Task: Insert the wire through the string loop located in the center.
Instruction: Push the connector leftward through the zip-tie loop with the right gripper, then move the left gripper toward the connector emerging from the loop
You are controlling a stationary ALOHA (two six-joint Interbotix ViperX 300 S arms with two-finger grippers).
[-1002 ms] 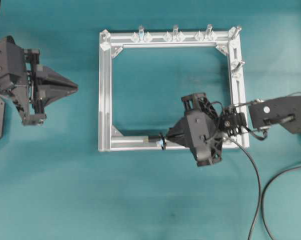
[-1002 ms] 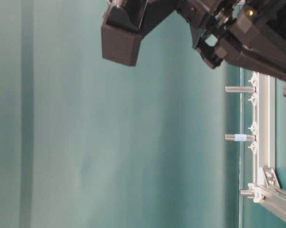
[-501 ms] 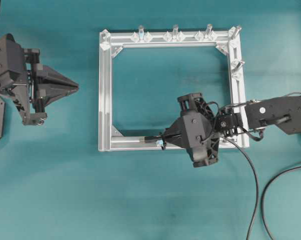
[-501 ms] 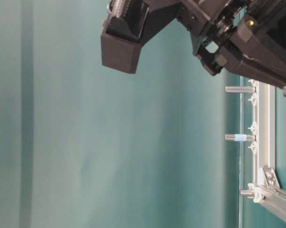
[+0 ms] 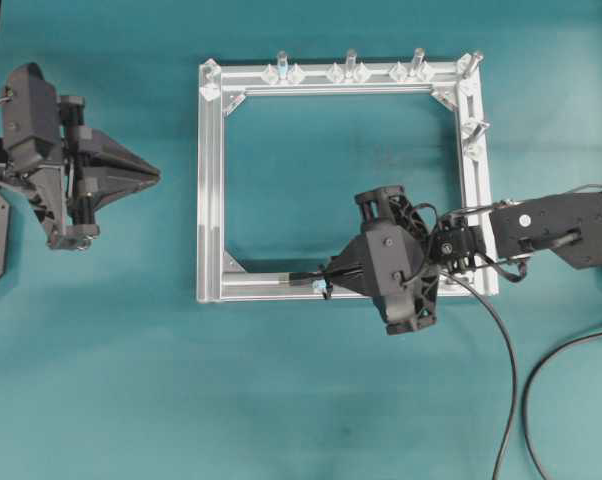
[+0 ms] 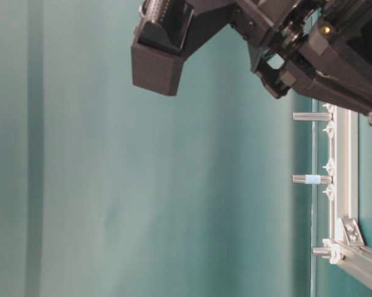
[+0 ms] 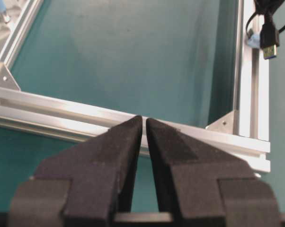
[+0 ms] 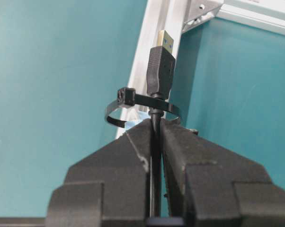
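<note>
My right gripper (image 8: 156, 122) is shut on the black wire (image 8: 155, 142) just behind its plug (image 8: 160, 66). The plug's gold tip (image 8: 166, 40) points along the frame's bar. The string loop (image 8: 133, 105) circles the wire at the plug's base, so the plug sticks out beyond it. A light-blue piece (image 8: 133, 124) sits under the loop. From overhead, the right gripper (image 5: 331, 275) is at the loop (image 5: 324, 286) on the frame's near bar, and the wire (image 5: 508, 350) trails off to the lower right. My left gripper (image 5: 153, 178) hangs left of the frame, shut and empty (image 7: 144, 119).
The square aluminium frame (image 5: 211, 180) lies on the teal table, with upright silver pegs (image 5: 350, 62) along its far bar and right side. A second black cable (image 5: 566, 350) curves at the lower right. The right arm (image 6: 266, 37) fills the top of the table-level view.
The right gripper slid a little left along the near bar with the wire, carrying the plug further through the loop, then held still. The left arm edged slightly right.
</note>
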